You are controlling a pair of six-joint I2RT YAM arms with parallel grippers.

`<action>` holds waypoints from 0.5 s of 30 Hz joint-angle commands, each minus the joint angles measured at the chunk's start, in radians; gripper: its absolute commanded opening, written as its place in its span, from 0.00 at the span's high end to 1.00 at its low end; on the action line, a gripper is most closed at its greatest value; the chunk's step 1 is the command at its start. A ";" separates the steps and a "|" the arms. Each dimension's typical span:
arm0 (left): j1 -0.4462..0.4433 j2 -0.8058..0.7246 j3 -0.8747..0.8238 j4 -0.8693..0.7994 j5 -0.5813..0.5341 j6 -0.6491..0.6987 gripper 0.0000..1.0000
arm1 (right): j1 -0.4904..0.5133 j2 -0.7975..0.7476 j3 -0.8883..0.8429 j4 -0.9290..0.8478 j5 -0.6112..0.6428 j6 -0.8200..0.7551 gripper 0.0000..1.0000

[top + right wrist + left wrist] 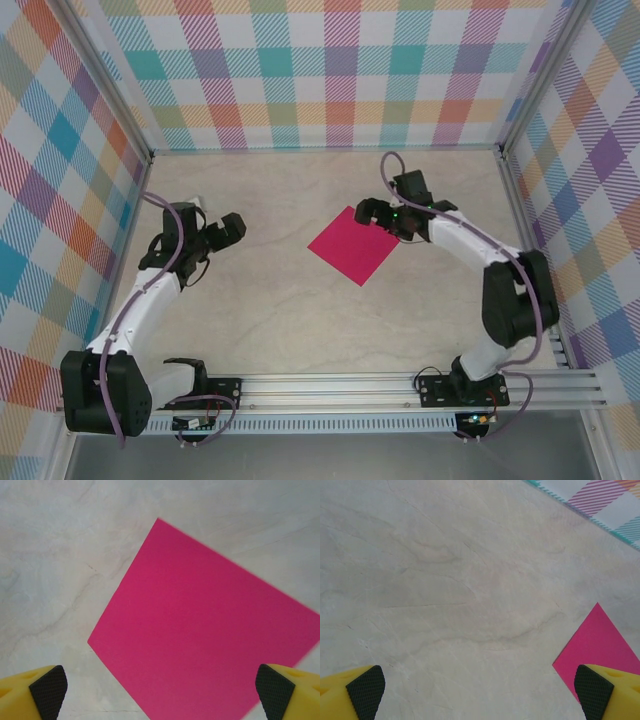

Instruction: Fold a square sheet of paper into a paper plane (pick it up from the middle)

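Sheet: the square sheet of paper lies flat on the table, a little right of centre, turned corner-on like a diamond. No crease or lifted edge that I can make out, so no fold is made yet.

My right gripper hangs over the sheet's far-right edge. From the right wrist, most of the sheet lies ahead of the fingers, and the right gripper has its jaws spread wide with nothing between them. My left gripper is well off to the left over bare table. Its jaws are also spread wide and empty, with one pink corner showing just beside the right-hand pad.

Handling, my judgement:
- Very light, thin and limp. It will sag from any single hold.
- It lies flush, so no edge offers itself. The pads cannot get under it.
- The table looks smooth, so the sheet is likely to skate if pushed sideways.
- It creases for good, and a stray dent would spoil the later folds.

Hold: the middle, as the task asks. Bring the pads down on either side of the centre, press lightly, then draw them in so a small ridge buckles up to pinch. The left could pin a corner against sliding.
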 commanded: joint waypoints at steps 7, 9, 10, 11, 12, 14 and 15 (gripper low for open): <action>0.002 -0.062 -0.033 -0.005 -0.020 -0.005 0.00 | 0.042 0.291 0.227 -0.118 -0.042 0.138 0.00; 0.002 -0.057 -0.033 0.005 -0.010 0.003 0.00 | 0.050 0.326 0.245 -0.130 -0.036 0.159 0.00; 0.003 -0.055 -0.035 0.014 -0.008 0.005 0.00 | 0.053 0.343 0.253 -0.142 -0.032 0.167 0.00; 0.002 -0.056 -0.037 0.019 -0.006 0.005 0.00 | 0.055 0.355 0.260 -0.156 -0.031 0.173 0.00; 0.002 -0.054 -0.037 0.022 -0.004 0.006 0.00 | 0.058 0.366 0.264 -0.178 -0.028 0.183 0.00; 0.002 -0.050 -0.034 0.022 -0.001 0.009 0.00 | 0.062 0.365 0.244 -0.192 -0.023 0.201 0.00; 0.003 -0.048 -0.032 0.021 -0.004 0.011 0.00 | 0.067 0.354 0.223 -0.191 -0.017 0.211 0.00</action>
